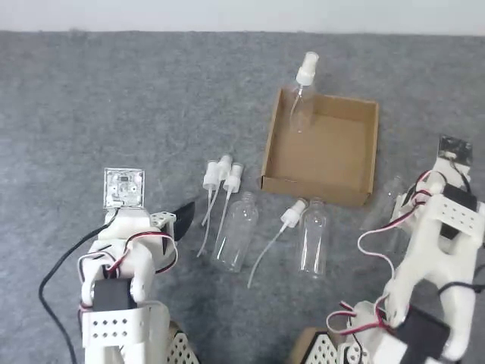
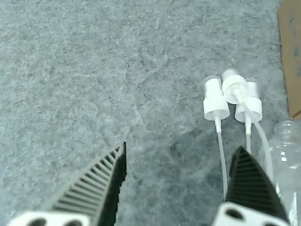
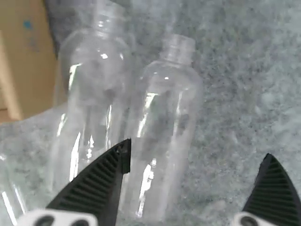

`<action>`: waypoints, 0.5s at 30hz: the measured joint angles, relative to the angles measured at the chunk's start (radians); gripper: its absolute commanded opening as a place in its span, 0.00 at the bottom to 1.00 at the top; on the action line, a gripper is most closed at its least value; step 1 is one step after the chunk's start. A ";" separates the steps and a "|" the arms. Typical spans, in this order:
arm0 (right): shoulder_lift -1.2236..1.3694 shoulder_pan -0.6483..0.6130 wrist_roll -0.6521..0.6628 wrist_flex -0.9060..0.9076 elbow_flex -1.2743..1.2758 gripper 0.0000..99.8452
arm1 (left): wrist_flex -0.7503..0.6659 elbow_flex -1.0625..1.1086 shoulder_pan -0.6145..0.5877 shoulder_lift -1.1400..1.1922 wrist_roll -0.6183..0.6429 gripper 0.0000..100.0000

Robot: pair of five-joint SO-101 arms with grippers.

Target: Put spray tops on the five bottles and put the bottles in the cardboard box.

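- Left gripper (image 2: 182, 147) gapes empty over carpet (image 2: 94, 70). Three spray tops (image 2: 233, 96) lie bunched near one jaw. They look light, with bendy tubes, so best pinched at the collar.
- Right gripper (image 3: 197, 148) is spread wide and empty over two uncapped bottles (image 3: 164, 117) lying side by side. Likely slick and thin-walled; take them mid-body, gently.
- One capped bottle (image 1: 303, 98) stands in cardboard box (image 1: 318, 186). Walls are low, with open carpet around.

Legible markings: none

No text, label or number can be read in any view. Cardboard box (image 1: 314, 186), right of centre in high view: small blue mark (image 3: 28, 23) on its wall, seen from the right wrist, too blurred to read. Bottles (image 3: 164, 127) and spray tops (image 2: 216, 101): plain surfaces
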 measured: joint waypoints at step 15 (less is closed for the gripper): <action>0.170 0.071 0.054 -0.155 0.000 0.07 | 0.000 0.012 -0.002 0.000 0.000 0.26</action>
